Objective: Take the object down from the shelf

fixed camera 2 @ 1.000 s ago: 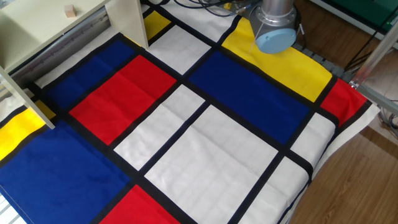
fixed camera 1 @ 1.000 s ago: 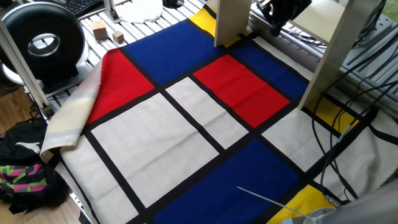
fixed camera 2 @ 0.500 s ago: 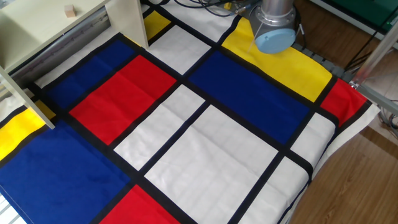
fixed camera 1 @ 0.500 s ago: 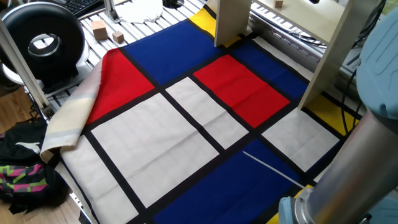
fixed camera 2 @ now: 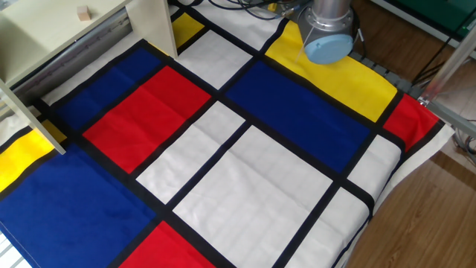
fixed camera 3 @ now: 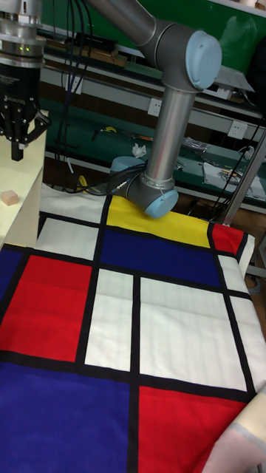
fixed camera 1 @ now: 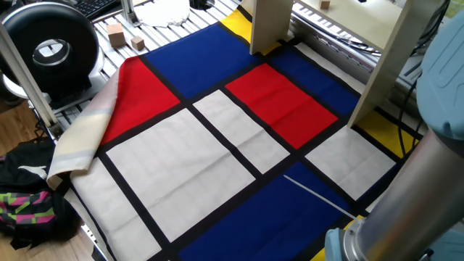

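Note:
The object [fixed camera 3: 9,196], a tiny tan block, lies on the pale cream shelf [fixed camera 3: 18,214] at the left edge of the tall view. My gripper [fixed camera 3: 16,151] hangs straight above it with a clear gap, its black fingers drawn together to one tip and nothing between them. The object [fixed camera 2: 83,13] also shows on the shelf board [fixed camera 2: 44,33] in the other fixed view, and the object [fixed camera 1: 324,4] sits between the shelf uprights [fixed camera 1: 270,25] in one fixed view. Neither of those views shows the gripper.
A cloth of red, blue, white and yellow panels [fixed camera 2: 245,149] covers the table. The arm's grey links [fixed camera 1: 428,145] fill the right side, its elbow [fixed camera 2: 327,41] over the yellow panel. Two wooden cubes [fixed camera 1: 116,32], a black round device [fixed camera 1: 51,47] and a bag [fixed camera 1: 29,196] sit at the left.
One second ago the gripper was low at the shelf in one fixed view; it has since left that frame, the block shows on the board and the arm fills the right side.

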